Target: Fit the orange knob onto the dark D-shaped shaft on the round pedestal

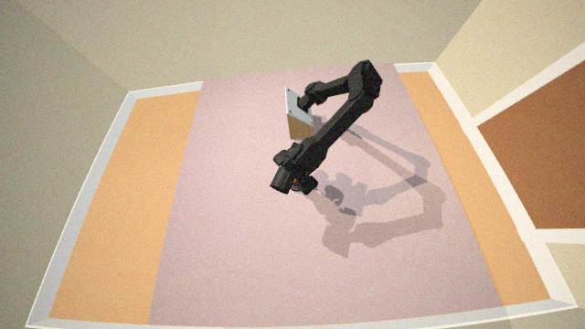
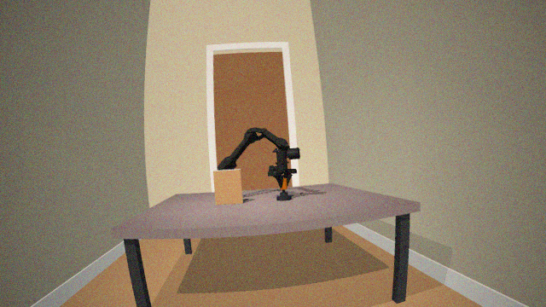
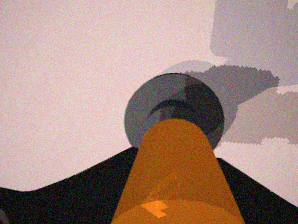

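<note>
The orange knob (image 2: 284,183) (image 3: 175,170) is upright between the fingers of my gripper (image 2: 283,185) (image 3: 174,160), which is shut on it. The round dark pedestal (image 2: 284,198) (image 3: 137,120) stands on the table directly below. In the exterior view the knob's lower end is at the top of the dark shaft (image 2: 283,193), with a short stretch of shaft showing above the pedestal. In the wrist view the knob covers most of the shaft. The hole and both flat sides are hidden, and I cannot tell whether the shaft has entered the hole.
The arm's base sits on a tan box (image 1: 299,129) (image 2: 228,188) with a pale top plate, to the left of the pedestal in the exterior view. Both stand on the pinkish table (image 1: 238,256) (image 2: 179,222). The arm's shadows fall beside the pedestal.
</note>
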{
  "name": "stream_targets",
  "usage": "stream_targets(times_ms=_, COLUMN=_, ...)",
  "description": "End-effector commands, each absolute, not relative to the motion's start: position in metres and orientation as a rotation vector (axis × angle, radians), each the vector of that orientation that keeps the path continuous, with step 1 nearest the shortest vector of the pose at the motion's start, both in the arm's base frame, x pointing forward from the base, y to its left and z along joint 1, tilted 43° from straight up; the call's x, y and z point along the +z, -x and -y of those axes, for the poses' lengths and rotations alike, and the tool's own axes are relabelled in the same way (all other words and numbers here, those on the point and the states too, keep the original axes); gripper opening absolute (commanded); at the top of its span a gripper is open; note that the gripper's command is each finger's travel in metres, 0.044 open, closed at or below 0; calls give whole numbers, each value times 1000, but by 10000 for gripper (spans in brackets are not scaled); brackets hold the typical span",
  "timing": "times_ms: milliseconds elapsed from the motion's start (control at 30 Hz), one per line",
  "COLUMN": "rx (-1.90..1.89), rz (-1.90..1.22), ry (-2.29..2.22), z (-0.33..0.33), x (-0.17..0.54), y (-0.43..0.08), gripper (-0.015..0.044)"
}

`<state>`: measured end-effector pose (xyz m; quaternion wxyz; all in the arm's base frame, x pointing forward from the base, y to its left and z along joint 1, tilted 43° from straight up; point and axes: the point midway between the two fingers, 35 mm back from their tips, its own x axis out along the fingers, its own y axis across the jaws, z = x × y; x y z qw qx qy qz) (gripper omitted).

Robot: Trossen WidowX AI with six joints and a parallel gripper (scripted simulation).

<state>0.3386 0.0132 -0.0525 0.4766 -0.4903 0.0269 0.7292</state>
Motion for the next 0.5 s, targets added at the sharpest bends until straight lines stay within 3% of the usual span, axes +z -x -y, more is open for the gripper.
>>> stream_targets(times_ms=0, rx=1786, rz=-48, ry=1213, z=-14, x=-53, y=-338, gripper=0)
stream_targets(times_ms=467, rx=1786, rz=-48, ry=1213, z=-15, x=-54, y=-338, gripper=0)
